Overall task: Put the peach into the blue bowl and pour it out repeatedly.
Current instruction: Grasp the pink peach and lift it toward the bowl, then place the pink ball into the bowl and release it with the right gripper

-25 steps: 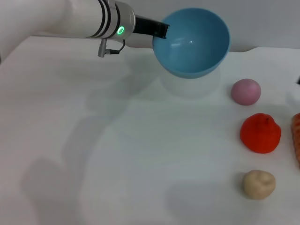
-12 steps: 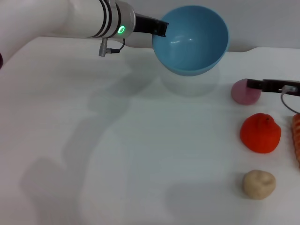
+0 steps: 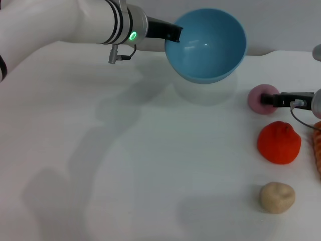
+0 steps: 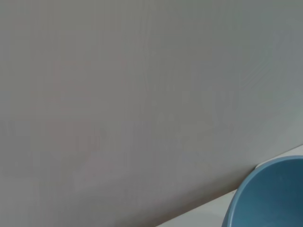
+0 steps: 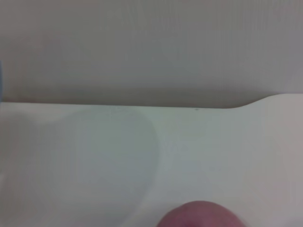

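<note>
The light blue bowl (image 3: 208,45) hangs in the air above the back of the white table, tipped so its opening faces me; it looks empty. My left gripper (image 3: 173,32) is shut on its left rim. Part of the blue bowl's (image 4: 272,194) rim shows in the left wrist view. The pink peach (image 3: 259,98) rests on the table, right of and below the bowl. My right gripper (image 3: 276,99) reaches in from the right edge, level with the peach and over its right side. In the right wrist view the peach (image 5: 201,215) sits close, at the picture's edge.
A larger red-orange fruit (image 3: 279,142) lies just in front of the peach, and a beige lumpy thing (image 3: 276,197) nearer me. An orange object (image 3: 317,150) shows at the right edge. The bowl's shadow (image 3: 203,90) falls on the table beneath it.
My right gripper has come in from the right and dropped lower, to level with the peach. The bowl stays held up in nearly the same place.
</note>
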Robot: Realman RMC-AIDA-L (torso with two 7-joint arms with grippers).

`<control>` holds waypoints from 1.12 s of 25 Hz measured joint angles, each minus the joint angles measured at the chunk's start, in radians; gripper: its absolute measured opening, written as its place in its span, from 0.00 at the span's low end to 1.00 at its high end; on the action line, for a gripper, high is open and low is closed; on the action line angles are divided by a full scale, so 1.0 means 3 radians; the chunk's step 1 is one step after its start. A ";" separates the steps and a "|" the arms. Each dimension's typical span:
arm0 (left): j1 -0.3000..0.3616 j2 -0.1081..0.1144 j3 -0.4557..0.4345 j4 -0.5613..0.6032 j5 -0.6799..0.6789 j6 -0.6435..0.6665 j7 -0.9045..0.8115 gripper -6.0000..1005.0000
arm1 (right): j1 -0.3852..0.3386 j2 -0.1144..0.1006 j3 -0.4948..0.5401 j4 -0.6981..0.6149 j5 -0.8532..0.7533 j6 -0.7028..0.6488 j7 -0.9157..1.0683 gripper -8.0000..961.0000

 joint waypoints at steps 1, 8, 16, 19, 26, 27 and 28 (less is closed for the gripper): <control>-0.0001 0.0000 0.0007 -0.0002 -0.0001 -0.0005 0.0000 0.00 | -0.0004 0.0000 0.0000 0.0000 0.0000 0.0002 -0.0016 0.51; 0.0005 0.0000 0.0066 -0.0002 -0.0005 -0.0052 -0.0003 0.00 | -0.0027 0.0006 -0.0003 0.0002 0.0010 0.0021 -0.0214 0.49; 0.0010 0.0000 0.0066 -0.0001 -0.0008 -0.0077 -0.0005 0.00 | -0.0094 0.0011 -0.0005 -0.0071 0.0320 0.0005 -0.0562 0.23; 0.0011 0.0000 0.0069 -0.0008 -0.0009 -0.0061 -0.0005 0.00 | -0.0238 0.0007 -0.0024 -0.0301 0.0453 -0.0194 -0.0638 0.19; 0.0004 0.0005 0.0112 -0.0039 0.0003 0.0088 -0.0005 0.00 | -0.0725 0.0000 -0.0010 -0.1446 0.0566 -0.1194 -0.0559 0.16; -0.0004 0.0005 0.0136 -0.0040 0.0009 0.0113 -0.0005 0.00 | -0.0756 0.0001 -0.0003 -0.1553 0.0566 -0.1287 -0.0538 0.16; -0.0012 0.0005 0.0167 -0.0046 0.0015 0.0140 -0.0005 0.00 | -0.0792 0.0002 0.0002 -0.1719 0.0566 -0.1424 -0.0493 0.15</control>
